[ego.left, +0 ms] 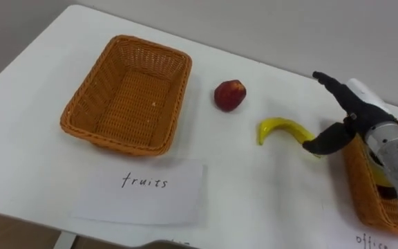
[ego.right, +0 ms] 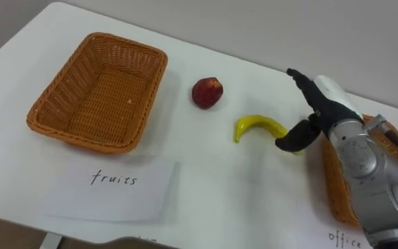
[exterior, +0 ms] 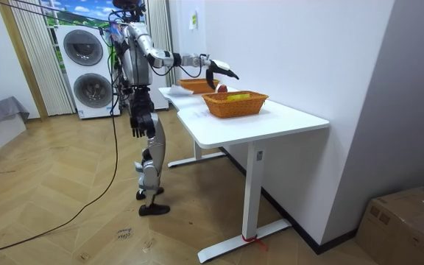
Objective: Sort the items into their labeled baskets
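Observation:
An empty wicker basket (ego.left: 126,93) sits at the table's left behind a paper label reading "fruits" (ego.left: 140,192). A red apple (ego.left: 230,95) lies to its right, and a yellow banana (ego.left: 280,128) lies further right. My right hand (ego.left: 347,111) hovers open at the banana's right end, fingers stretched toward the far edge, thumb tip over the banana's tip. A second wicker basket (ego.left: 365,187) stands at the right edge, under my forearm, with something yellow inside. My left hand (exterior: 137,125) hangs at my side.
I stand at the long side of a white table (exterior: 285,118) set against a wall. Part of a second paper label (ego.left: 372,241) shows at the front right. Stacked washing machines (exterior: 87,70) stand behind me; a cardboard box (exterior: 411,221) sits on the floor.

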{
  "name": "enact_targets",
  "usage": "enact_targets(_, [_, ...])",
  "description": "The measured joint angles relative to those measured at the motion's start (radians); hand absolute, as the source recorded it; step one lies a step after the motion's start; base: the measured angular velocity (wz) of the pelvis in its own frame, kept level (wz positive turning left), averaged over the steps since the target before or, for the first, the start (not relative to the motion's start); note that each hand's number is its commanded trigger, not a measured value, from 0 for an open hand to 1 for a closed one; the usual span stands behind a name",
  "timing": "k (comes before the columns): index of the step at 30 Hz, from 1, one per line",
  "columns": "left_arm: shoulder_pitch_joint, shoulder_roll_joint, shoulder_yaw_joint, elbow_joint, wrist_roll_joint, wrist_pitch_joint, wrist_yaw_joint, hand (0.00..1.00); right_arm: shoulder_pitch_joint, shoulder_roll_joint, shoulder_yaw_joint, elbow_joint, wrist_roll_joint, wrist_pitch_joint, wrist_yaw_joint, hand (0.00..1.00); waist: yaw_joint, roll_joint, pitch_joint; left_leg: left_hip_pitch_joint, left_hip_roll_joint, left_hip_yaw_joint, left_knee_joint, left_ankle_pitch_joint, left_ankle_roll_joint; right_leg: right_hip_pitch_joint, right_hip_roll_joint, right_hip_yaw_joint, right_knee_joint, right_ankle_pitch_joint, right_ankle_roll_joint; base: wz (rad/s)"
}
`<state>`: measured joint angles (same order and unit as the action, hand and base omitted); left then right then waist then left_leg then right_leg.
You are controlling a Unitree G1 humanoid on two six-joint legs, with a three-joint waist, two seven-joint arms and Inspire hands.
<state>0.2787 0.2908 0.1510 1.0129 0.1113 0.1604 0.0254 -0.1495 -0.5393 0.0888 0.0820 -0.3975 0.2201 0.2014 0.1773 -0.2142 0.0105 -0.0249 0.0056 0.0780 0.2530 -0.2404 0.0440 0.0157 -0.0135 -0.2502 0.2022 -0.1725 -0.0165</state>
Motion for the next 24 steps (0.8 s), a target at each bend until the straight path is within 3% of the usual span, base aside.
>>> enact_targets(10, [-0.003, 0.000, 0.000, -0.003, 0.000, -0.008, 0.006, 0.00, -0.020, 0.000, 0.025, 0.023, 0.000, -0.004, 0.019, 0.00, 0.020, 0.008, 0.0071, -0.001, 0.000, -0.003, 0.001, 0.000, 0.000, 0.000, 0.000, -0.002, 0.000, 0.000, 0.000, 0.00])
enact_targets(14, [-0.005, 0.000, -0.002, -0.010, 0.001, -0.015, 0.006, 0.00, -0.065, 0.000, 0.052, 0.104, 0.001, -0.009, 0.019, 0.00, 0.024, 0.009, 0.0074, -0.003, 0.000, -0.005, 0.002, 0.000, 0.000, 0.000, 0.000, -0.004, 0.000, 0.000, 0.000, 0.00])
enact_targets(24, [-0.015, -0.001, -0.016, -0.001, 0.002, -0.016, 0.011, 0.00, -0.076, 0.000, 0.089, 0.183, 0.000, -0.024, 0.020, 0.00, 0.054, 0.021, 0.0070, -0.030, -0.001, -0.011, 0.008, 0.000, 0.000, -0.022, -0.001, -0.014, -0.001, 0.000, -0.001, 0.00])
